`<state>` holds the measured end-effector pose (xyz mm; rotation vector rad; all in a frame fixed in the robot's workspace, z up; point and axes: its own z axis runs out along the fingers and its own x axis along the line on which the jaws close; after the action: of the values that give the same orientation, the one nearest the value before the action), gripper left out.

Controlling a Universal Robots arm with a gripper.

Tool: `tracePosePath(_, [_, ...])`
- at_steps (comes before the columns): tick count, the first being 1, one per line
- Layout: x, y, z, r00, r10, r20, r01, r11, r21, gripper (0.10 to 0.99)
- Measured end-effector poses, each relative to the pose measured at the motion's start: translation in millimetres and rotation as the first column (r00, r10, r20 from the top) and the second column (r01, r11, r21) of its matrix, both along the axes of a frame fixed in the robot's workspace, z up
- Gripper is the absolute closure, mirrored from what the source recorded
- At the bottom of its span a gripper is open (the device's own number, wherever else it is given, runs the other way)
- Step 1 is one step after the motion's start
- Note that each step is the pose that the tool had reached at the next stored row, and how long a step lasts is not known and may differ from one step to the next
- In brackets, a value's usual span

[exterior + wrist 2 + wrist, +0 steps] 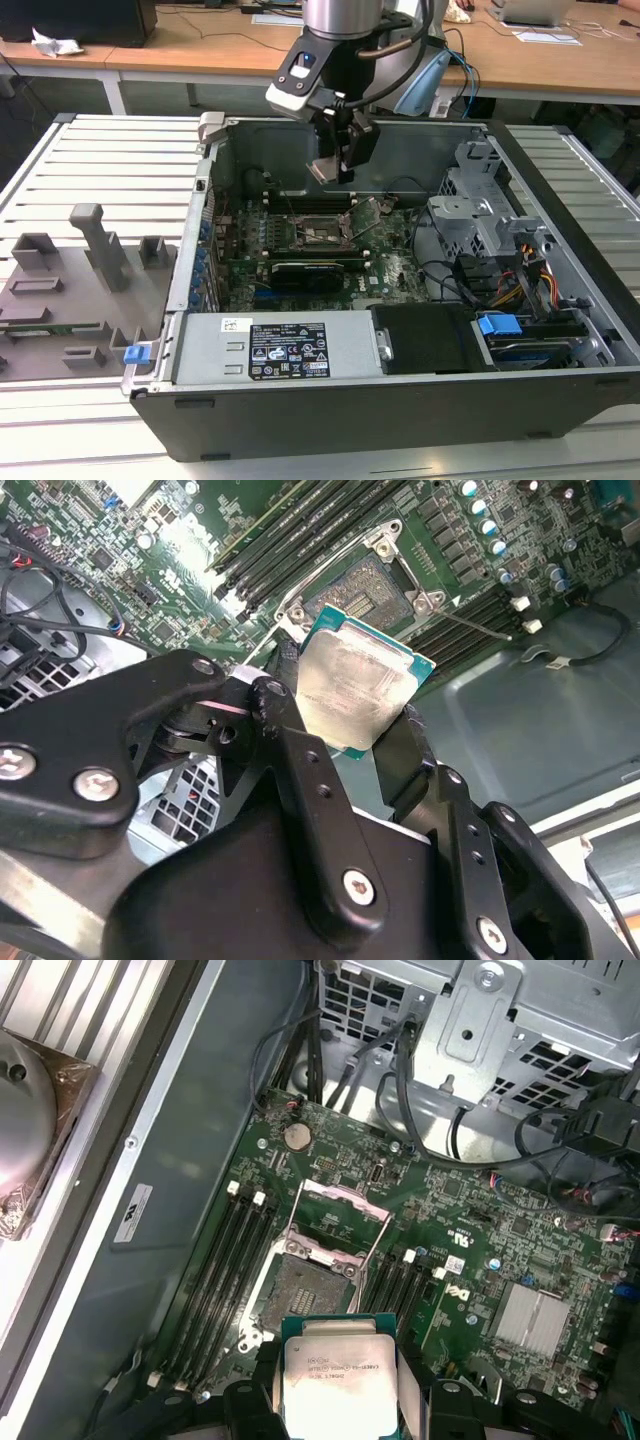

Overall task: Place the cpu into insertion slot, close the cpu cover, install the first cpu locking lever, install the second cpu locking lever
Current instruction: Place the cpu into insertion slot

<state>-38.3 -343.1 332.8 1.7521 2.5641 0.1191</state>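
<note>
Gripper (348,695) clenched on cpu (340,1372), seemingly above insertion slot (298,1295); cpu's printed lines unreadable.

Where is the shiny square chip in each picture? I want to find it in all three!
Exterior view: the cpu is held in the air inside the open computer case, above the insertion slot.
Second wrist view: the cpu is pinched between the black fingers, with the insertion slot beyond it.
First wrist view: the cpu is close to the camera, with the insertion slot just past it.
Shared landmark: the insertion slot.
</note>
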Motion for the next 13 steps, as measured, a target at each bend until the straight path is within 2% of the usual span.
tracePosePath(13, [0.0,0.0,-3.8,0.9997,-0.025,0.0000,0.025,0.9997,0.000,0.545])
